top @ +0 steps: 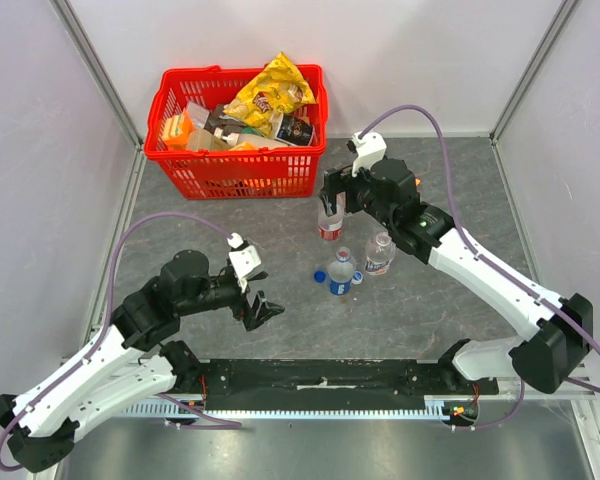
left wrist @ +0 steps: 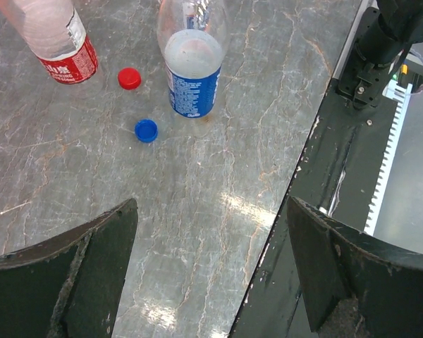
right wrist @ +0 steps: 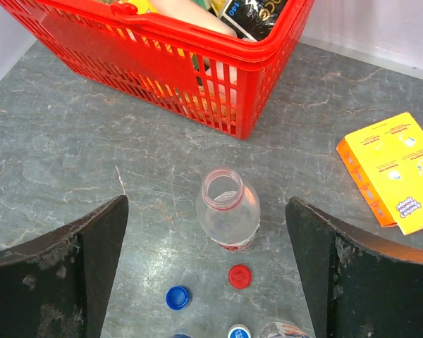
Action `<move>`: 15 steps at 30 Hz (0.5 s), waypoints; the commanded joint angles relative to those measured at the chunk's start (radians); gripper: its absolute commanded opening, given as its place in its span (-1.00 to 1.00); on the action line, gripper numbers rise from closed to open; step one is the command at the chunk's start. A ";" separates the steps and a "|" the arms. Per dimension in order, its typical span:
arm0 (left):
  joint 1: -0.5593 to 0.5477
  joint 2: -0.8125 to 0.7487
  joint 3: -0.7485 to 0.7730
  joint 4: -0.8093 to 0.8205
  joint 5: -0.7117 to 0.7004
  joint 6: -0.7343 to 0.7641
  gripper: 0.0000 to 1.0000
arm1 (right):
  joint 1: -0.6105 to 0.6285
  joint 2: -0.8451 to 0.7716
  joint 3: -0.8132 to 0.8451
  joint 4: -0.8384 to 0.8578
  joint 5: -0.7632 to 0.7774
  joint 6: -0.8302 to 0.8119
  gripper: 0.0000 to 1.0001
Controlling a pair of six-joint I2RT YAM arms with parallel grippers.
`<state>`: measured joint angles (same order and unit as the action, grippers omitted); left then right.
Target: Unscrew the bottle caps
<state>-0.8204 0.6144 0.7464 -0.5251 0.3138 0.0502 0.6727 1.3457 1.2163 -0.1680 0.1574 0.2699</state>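
Observation:
The red-labelled bottle (right wrist: 228, 211) stands open, and its red cap (right wrist: 240, 276) lies on the table just in front of it. My right gripper (right wrist: 206, 236) is open and empty above this bottle (top: 329, 226), with a jaw on either side. A blue cap (right wrist: 177, 297) lies loose to the left. The blue-labelled bottle (top: 341, 271) and the nearly plain bottle (top: 379, 253) stand upright nearby. The blue-labelled one is open; whether the other is capped I cannot tell. My left gripper (top: 258, 312) is open and empty, well above the table, left of the blue cap (left wrist: 146, 130) and the blue-labelled bottle (left wrist: 192, 77).
A red basket (top: 238, 172) full of snack packets stands at the back. An orange box (right wrist: 393, 171) lies flat to the right of the bottles. The black base rail (left wrist: 324, 176) runs along the near edge. White walls close in both sides.

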 commanded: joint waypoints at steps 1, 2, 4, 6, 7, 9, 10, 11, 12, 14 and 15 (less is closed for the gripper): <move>-0.002 0.016 0.002 0.025 -0.018 0.013 0.82 | -0.018 -0.071 -0.030 0.022 -0.009 0.012 0.96; -0.002 0.025 0.005 0.027 -0.025 0.004 0.82 | -0.019 -0.080 -0.040 0.022 -0.010 0.014 0.96; -0.002 0.051 0.016 0.039 -0.047 -0.033 0.82 | -0.027 -0.103 -0.058 0.019 -0.018 0.018 0.96; -0.003 0.093 0.034 0.040 -0.074 -0.083 0.82 | -0.035 -0.137 -0.087 0.009 -0.021 0.028 0.96; -0.002 0.119 0.045 0.042 -0.084 -0.105 0.83 | -0.041 -0.161 -0.107 0.009 -0.019 0.034 0.96; -0.002 0.162 0.062 0.053 -0.108 -0.160 0.83 | -0.050 -0.212 -0.158 0.012 -0.010 0.045 0.96; -0.002 0.177 0.068 0.062 -0.117 -0.186 0.83 | -0.058 -0.235 -0.178 0.012 0.002 0.049 0.96; -0.002 0.197 0.076 0.071 -0.131 -0.213 0.83 | -0.062 -0.259 -0.198 0.012 0.013 0.049 0.96; -0.003 0.214 0.086 0.080 -0.154 -0.233 0.84 | -0.071 -0.287 -0.214 0.012 0.022 0.048 0.96; -0.002 0.241 0.099 0.100 -0.189 -0.265 0.84 | -0.084 -0.315 -0.241 0.009 0.039 0.045 0.96; -0.002 0.252 0.103 0.114 -0.211 -0.285 0.84 | -0.093 -0.322 -0.245 0.009 0.041 0.042 0.96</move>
<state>-0.8204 0.8391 0.7860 -0.5045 0.1993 -0.1066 0.6060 1.0836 0.9997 -0.1814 0.1612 0.3031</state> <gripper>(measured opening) 0.918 0.980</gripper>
